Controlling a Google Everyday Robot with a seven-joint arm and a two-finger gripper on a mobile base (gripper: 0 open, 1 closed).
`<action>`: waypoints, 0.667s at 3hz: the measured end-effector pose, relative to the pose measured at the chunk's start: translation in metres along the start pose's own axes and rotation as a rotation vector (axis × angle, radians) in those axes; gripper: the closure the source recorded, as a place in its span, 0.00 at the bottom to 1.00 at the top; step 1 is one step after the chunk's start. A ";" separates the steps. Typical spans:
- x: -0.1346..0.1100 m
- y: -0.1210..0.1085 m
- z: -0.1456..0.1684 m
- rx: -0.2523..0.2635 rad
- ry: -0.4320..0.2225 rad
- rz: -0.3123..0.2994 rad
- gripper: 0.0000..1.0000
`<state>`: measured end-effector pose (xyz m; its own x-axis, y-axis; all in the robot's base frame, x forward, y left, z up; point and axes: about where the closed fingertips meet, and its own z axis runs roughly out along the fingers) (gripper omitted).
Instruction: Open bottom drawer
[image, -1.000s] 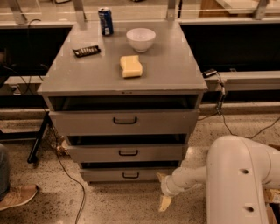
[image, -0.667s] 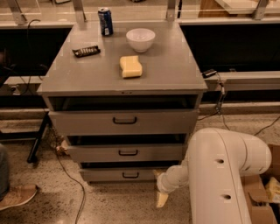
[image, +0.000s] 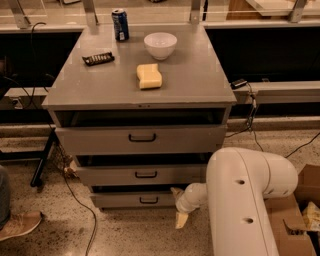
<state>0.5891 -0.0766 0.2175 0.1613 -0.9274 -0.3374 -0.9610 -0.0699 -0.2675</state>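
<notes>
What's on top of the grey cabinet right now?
A blue can, white bowl, yellow sponge and dark bar. Drawer insides are hidden. The gripper sits low near the bottom drawer.

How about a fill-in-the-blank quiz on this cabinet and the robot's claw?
The grey cabinet has ___ drawers.
On top, a white bowl stands beside a blue ___.
The bottom drawer has a small black ___.
The claw hangs low, next to the ___ drawer.
Missing words: three; can; handle; bottom.

Matt metal bottom drawer (image: 120, 200); smooth plastic claw (image: 178, 205) beside.
</notes>
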 end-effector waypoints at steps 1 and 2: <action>0.007 -0.014 0.010 0.006 -0.023 0.020 0.00; 0.010 -0.031 0.016 0.018 -0.037 0.032 0.00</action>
<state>0.6246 -0.0783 0.2079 0.1386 -0.9150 -0.3788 -0.9618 -0.0332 -0.2716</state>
